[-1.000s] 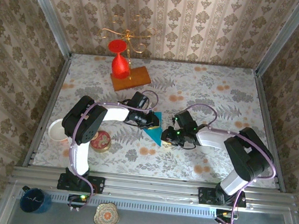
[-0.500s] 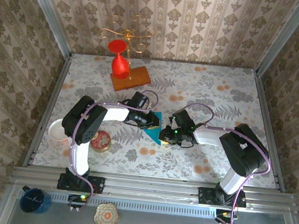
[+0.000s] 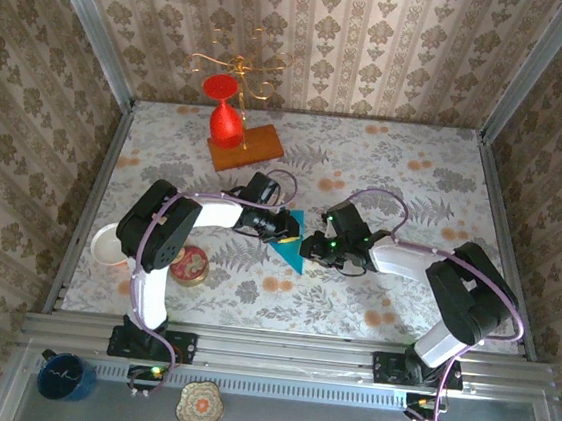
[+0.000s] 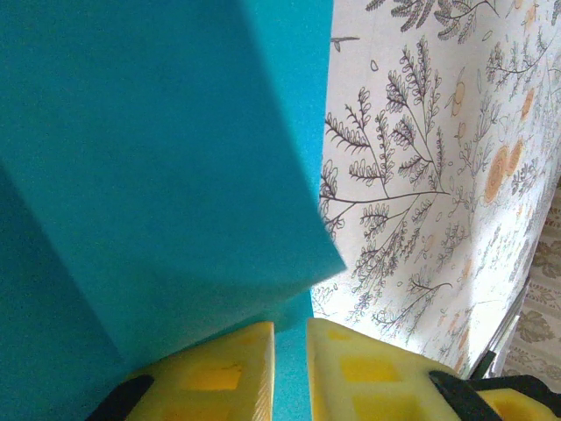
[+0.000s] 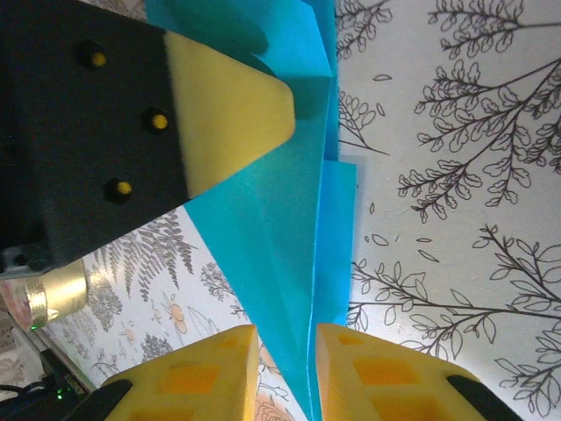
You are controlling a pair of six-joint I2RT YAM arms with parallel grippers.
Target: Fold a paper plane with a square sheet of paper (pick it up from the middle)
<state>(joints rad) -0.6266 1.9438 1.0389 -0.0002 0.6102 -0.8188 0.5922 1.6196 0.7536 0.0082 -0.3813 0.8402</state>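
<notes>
The square sheet of paper (image 3: pixel 292 254) is teal and folded into a narrow pointed paper plane with a centre crease, lying mid-table with its point toward the near edge. My left gripper (image 3: pixel 285 228) is at its wide end. In the left wrist view the yellow fingers (image 4: pixel 219 373) of the left gripper (image 4: pixel 289 331) stand a narrow gap apart with the paper (image 4: pixel 158 158) between them. My right gripper (image 3: pixel 309 246) is at the pointed end. Its jaws (image 5: pixel 287 333) are nearly shut astride the creased paper (image 5: pixel 272 228). The left finger (image 5: pixel 228 114) rests on the paper's wide end.
A red glass (image 3: pixel 225 116) hangs upside down over an orange wooden block (image 3: pixel 251 151) at the back, with a gold wire stand (image 3: pixel 238 65) behind. A white dish (image 3: pixel 104 244) and a round tin (image 3: pixel 191 265) sit at the left. Patterned walls enclose the table.
My right gripper has shifted slightly away from the near edge along the paper, and its arm has swung a little. The left gripper and the paper stay put.
</notes>
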